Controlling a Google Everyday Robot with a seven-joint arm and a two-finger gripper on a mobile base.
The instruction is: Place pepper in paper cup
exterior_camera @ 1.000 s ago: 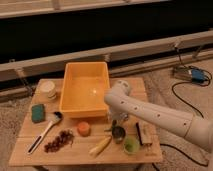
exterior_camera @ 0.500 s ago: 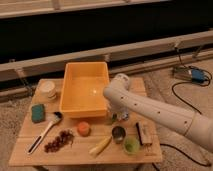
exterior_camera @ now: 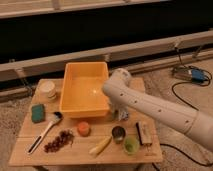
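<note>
Gripper (exterior_camera: 121,114) sits low over the wooden table (exterior_camera: 120,150), just right of the yellow bin (exterior_camera: 85,90) and above the small dark metal cup (exterior_camera: 118,133); its finger state cannot be told; the pepper is not discernible; 1 paper cup (exterior_camera: 48,90) stands at the table's far left corner, well apart from the gripper.

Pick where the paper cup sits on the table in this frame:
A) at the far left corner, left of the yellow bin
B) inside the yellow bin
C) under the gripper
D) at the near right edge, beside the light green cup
A: the paper cup stands at the table's far left corner, left of the yellow bin, well away from the gripper, which is right of the bin.
</note>
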